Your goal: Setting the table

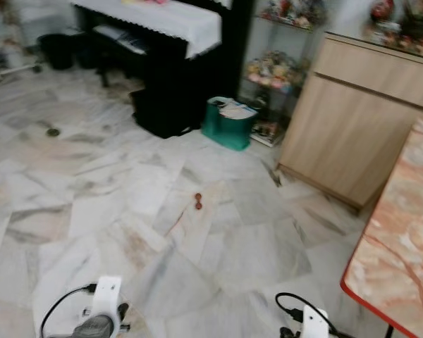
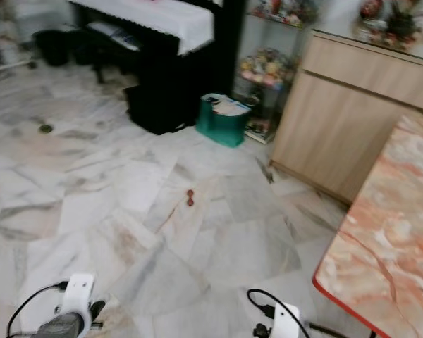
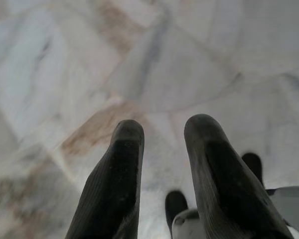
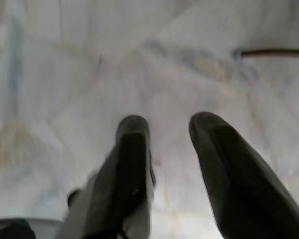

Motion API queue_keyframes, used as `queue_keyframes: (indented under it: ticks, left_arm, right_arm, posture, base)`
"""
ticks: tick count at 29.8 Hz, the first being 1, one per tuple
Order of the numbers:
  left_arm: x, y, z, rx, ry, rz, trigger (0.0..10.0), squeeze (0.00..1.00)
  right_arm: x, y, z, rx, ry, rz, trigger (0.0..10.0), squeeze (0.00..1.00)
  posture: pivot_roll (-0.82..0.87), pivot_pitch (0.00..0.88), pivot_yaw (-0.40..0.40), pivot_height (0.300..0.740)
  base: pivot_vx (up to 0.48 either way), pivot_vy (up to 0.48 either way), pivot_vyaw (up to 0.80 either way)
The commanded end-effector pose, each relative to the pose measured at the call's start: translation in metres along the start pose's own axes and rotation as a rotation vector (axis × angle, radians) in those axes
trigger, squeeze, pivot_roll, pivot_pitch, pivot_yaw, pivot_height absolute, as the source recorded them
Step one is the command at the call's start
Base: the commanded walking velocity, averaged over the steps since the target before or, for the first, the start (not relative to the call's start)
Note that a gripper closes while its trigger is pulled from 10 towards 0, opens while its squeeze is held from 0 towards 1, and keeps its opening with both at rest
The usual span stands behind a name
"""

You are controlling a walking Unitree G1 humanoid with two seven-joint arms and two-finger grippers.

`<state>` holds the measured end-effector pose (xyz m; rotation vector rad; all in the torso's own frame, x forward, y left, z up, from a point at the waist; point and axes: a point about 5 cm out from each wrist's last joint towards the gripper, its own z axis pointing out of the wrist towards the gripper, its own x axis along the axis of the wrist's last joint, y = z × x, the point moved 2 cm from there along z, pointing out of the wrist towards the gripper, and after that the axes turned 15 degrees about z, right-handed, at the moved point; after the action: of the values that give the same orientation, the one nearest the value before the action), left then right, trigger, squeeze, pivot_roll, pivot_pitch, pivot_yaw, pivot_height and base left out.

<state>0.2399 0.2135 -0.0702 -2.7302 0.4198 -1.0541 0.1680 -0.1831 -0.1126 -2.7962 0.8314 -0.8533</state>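
Observation:
A table with a pink marble top and a red edge stands at my right, and the part I see is bare. Both arms hang low over the marble floor. In the left wrist view, my left gripper is open with only floor tiles between its black fingers. My right gripper is open too, with nothing between its fingers. The left arm's wrist and the right arm's wrist show at the bottom of the left eye view.
A small red-brown object lies on the floor ahead. Beyond it stand a green bag, a black piano with a white cloth, a shelf of ornaments and a wooden cabinet. A floor drain is at the left.

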Motion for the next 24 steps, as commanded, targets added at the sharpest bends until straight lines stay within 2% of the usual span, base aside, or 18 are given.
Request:
queue_keyframes:
  ticks: [1,12,24]
  left_arm:
    - [-0.01,-0.001,-0.002,-0.004,-0.025,-0.003,10.0,0.0]
    - [-0.011,0.002,-0.002,-0.025,-0.026,0.023,10.0,0.0]
    - [-0.011,0.007,-0.002,-0.048,-0.019,0.044,10.0,0.0]
  right_arm:
    - [-0.001,-0.003,0.0,0.002,-0.005,0.003,10.0,0.0]
    - [-0.003,0.0,0.0,-0.004,-0.008,-0.001,10.0,0.0]
    - [-0.004,0.01,-0.002,-0.014,-0.015,-0.002,10.0,0.0]
  posture:
    - [0.06,0.0,-0.055,0.74]
    - [0.05,0.0,-0.054,0.74]
    - [0.05,0.0,-0.053,0.74]
  base:
    - [0.0,0.0,-0.73]
    - [0.0,0.0,-0.73]
    - [0.0,0.0,-0.73]
